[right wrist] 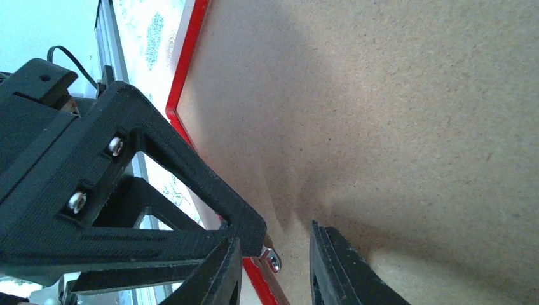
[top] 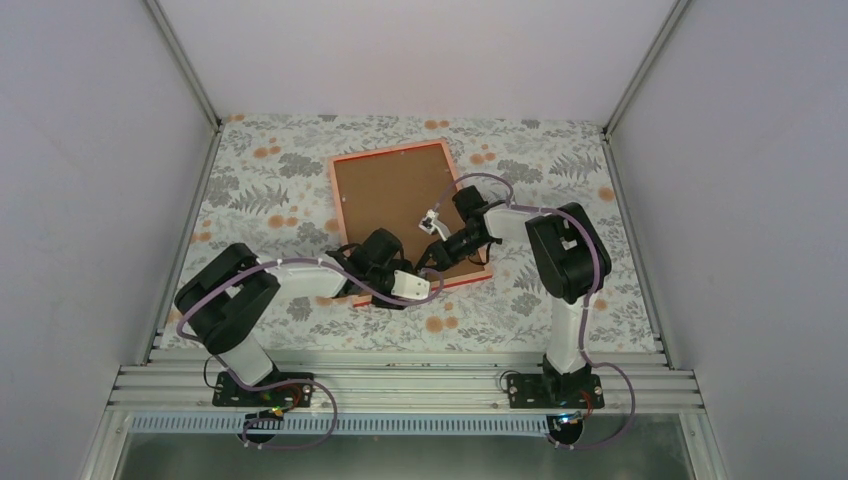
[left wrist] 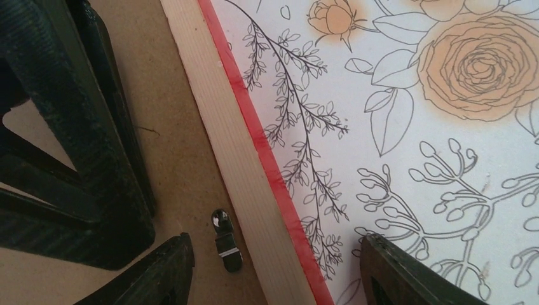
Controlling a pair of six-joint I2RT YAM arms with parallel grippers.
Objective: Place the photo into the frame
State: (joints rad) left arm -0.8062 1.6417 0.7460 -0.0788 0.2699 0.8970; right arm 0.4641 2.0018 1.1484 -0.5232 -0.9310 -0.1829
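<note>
— Under the left pincer (left wrist: 276, 260), what lies there?
— The frame (left wrist: 238, 152), face down on the flowered cloth (left wrist: 413, 159). Its rail runs between the spread fingers, nothing pinched. Pale orange-pink back, bright red outer edge, brown backing board (right wrist: 413, 127) inside.
— And the right pincer (right wrist: 274, 244)?
— Over the board near that rail, fingers narrowly parted, gripping nothing I can see. A small metal tab (right wrist: 272, 259) sits just beside its fingertips.
— How would it handle?
— Stiff, light, likely to slide. Take the thin rail and nudge the tabs gently. The photo isn't in view.
</note>
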